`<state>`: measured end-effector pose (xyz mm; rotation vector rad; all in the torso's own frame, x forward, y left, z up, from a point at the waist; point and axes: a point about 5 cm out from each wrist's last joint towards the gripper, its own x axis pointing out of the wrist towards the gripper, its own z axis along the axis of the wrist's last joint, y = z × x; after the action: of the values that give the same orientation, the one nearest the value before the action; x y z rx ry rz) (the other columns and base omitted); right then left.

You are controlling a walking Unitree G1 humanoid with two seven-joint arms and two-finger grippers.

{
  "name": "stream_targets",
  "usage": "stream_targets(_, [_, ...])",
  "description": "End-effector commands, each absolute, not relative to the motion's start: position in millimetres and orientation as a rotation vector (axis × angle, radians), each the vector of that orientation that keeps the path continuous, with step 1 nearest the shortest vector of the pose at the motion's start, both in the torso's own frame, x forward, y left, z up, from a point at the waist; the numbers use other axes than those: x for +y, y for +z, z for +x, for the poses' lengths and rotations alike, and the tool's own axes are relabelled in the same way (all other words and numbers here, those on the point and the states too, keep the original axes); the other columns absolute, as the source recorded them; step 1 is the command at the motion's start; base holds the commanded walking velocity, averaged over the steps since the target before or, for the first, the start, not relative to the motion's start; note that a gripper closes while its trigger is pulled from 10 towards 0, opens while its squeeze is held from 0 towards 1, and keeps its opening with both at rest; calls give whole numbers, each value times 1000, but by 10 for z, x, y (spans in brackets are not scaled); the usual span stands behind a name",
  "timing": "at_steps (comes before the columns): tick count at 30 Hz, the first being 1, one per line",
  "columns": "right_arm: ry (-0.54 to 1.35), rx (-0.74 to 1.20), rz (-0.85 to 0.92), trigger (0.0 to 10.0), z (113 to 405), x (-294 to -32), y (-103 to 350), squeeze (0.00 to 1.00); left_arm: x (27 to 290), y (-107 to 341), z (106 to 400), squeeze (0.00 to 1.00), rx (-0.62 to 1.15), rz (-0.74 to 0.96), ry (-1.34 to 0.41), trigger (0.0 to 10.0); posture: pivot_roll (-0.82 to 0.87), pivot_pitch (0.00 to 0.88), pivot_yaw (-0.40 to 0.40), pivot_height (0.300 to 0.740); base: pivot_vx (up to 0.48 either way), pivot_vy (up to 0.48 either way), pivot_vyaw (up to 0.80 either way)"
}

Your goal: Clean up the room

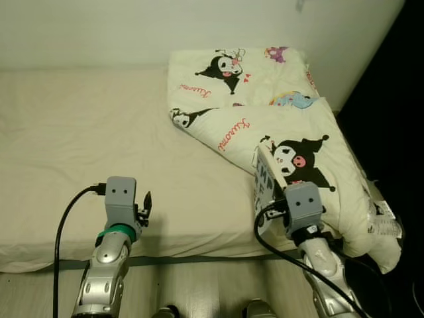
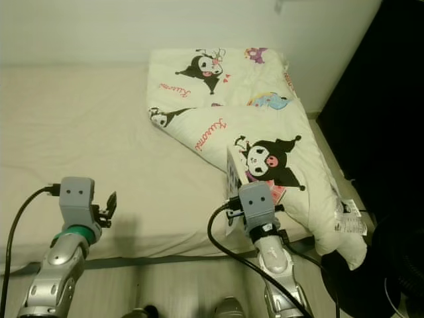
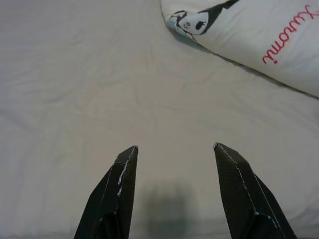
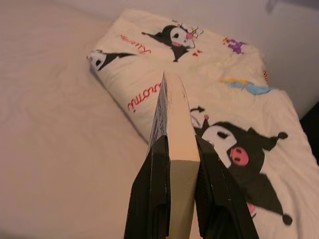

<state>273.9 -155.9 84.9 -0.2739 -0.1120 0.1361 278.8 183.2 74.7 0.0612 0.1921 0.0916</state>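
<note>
My right gripper (image 4: 182,164) is clamped on a book (image 4: 175,124) — its two black fingers (image 4: 149,194) press against the covers from either side, with the pale page edge facing up between them. I hold the book upright on its edge, above the near right part of the bed, where it stands in front of the folded comforter (image 1: 291,139). From my head, the book (image 1: 267,182) shows a cover with dark lettering on a light ground, though the words are too small to read.

My left gripper (image 3: 172,186) is spread wide and holds nothing — its fingertips (image 3: 124,164) hang over bare bedsheet (image 3: 99,89), and a faint shadow lies on the sheet between them. It sits near the front edge of the bed, well apart from the book, on the left side of the mattress (image 1: 79,132).

The comforter is cream-coloured and printed with black-and-white cartoon characters, pink faces and red script. It lies doubled over along the right side of the bed, its far end against the white wall (image 1: 99,33) and its near end drooping over the bed's front corner. A white label (image 1: 384,225) hangs at that drooping end. Beyond the comforter, to the right, the room falls away into darkness. Below the bed's front edge is a pale floor (image 1: 192,291).
</note>
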Motion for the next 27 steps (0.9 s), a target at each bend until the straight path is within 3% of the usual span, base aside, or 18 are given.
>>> stream_targets(1, [143, -92, -279, 10000, 2672, -1549, 731, 0, 1867, 578, 2707, 0, 241, 78, 102, 10000, -115, 59, 42, 725, 0, 0, 0])
stream_targets(6, [140, -37, -274, 10000, 2600, -1516, 538, 0, 1792, 504, 2719, 0, 246, 82, 76, 10000, -117, 57, 46, 725, 0, 0, 0])
stream_targets(24, [74, -71, -289, 10000, 2669, -1587, 565, 0, 1673, 538, 2786, 0, 203, 110, 16, 10000, -131, 54, 61, 725, 0, 0, 0])
stream_targets(27, [70, -71, -305, 10000, 2678, -1587, 562, 0, 1677, 517, 2776, 0, 213, 122, 19, 10000, -127, 54, 59, 725, 0, 0, 731])
